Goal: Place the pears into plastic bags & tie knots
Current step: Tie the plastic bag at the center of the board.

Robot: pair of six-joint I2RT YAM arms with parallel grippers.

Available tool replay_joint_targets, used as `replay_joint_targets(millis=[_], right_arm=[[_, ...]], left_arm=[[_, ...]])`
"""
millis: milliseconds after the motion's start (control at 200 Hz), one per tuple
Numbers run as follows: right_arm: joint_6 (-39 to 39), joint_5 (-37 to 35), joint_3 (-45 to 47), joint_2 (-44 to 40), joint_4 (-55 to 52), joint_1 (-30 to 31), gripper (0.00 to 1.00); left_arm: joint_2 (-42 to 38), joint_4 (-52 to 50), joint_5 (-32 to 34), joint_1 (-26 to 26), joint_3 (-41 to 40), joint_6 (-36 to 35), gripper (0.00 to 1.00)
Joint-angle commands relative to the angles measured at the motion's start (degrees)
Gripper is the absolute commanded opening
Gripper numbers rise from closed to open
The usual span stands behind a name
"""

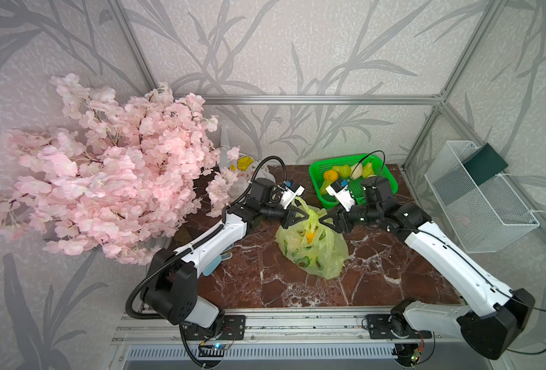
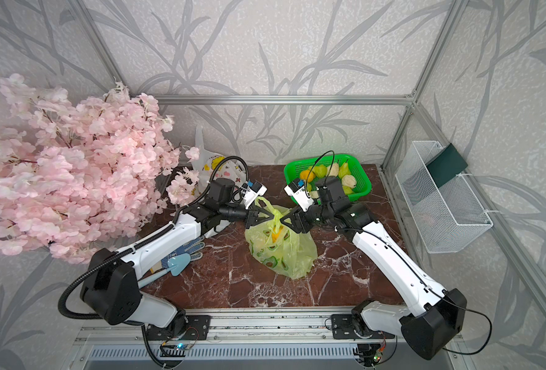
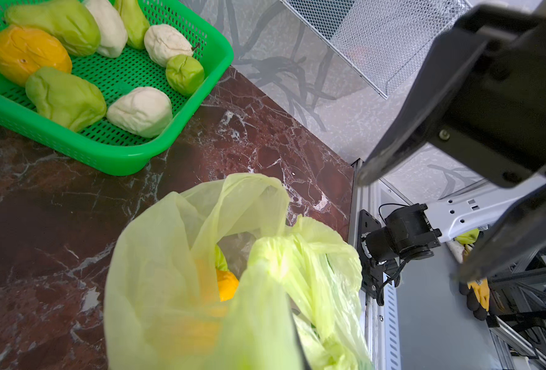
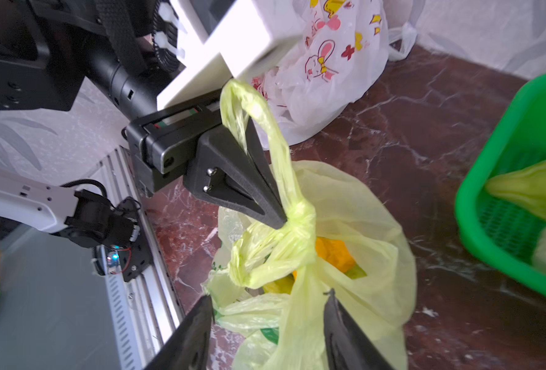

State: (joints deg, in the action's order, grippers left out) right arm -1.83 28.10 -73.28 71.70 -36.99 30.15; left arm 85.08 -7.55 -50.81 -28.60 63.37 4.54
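1. the left gripper was clamped on a handle of the yellow-green bag, right at its knot.
2. the right gripper stood with jaws apart, bag film beyond their tips, possibly brushing one finger.
3. the bag sat central on the table; pears lay in the green basket.
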Motion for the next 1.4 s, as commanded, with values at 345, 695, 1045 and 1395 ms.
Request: replay_joint_targets(millis=[345,695,1045,1395], right_arm=[[-9.31,-8.32,-8.93,12.22,-10.2,3.89,0.72],[-10.93,-8.73,-9.47,17.05,-9.95,4.83,0.54],[-11.23,-13.66,-7.1,16.75,-4.97,5.0,0.14],[-9.35,-25.82,4.33,11.7,25.03,9.63,0.0]], left_arm=[[-2.03,3.73,-1.93,-0.47,-0.84,-0.88,0.0],[-2.8,3.14,-2.02,-0.71,-0.97,-2.07,0.0],[-3.62,1.93,0.3,-0.05,-2.53,-3.21,0.08],[-0.92,2.29,1.47,0.21,-6.45,-3.66,0.37]])
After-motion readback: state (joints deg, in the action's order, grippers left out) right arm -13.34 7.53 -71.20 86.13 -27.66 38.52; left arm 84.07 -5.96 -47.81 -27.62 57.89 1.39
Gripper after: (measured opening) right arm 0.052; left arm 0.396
